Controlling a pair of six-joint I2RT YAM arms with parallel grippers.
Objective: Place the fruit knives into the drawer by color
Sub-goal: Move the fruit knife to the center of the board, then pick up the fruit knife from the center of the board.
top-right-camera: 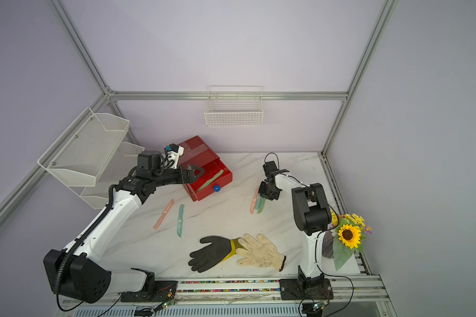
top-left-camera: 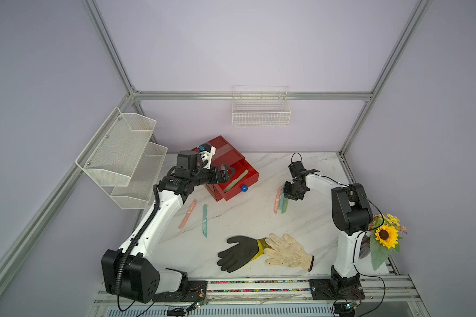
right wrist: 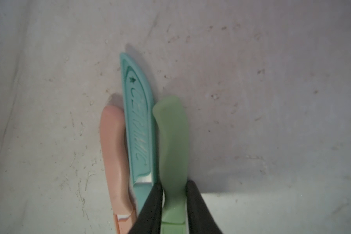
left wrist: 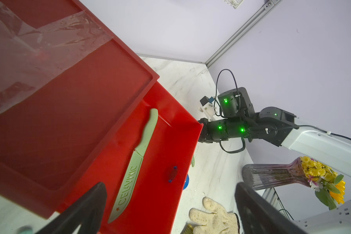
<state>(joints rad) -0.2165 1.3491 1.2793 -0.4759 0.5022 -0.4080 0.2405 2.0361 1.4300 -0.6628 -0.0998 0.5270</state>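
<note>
In both top views, the left gripper [top-left-camera: 232, 173] is hovering, released and spread wide, over the open drawer [top-left-camera: 254, 177] of the red cabinet [top-left-camera: 226, 152] at frame centre. A stored green knife [top-left-camera: 235, 181] is lying inside it. A pink knife [top-left-camera: 187, 214] and a teal knife [top-left-camera: 205, 221] are lying lower left of the cabinet. In the left wrist view, the stored green knife is lying diagonally in the drawer. In the right wrist view, the right gripper [right wrist: 174, 184] is part open around the green knife's handle at lower centre. A 2nd teal knife [right wrist: 139, 125] and a 2nd pink knife [right wrist: 114, 154] are resting side by side just left of it.
</note>
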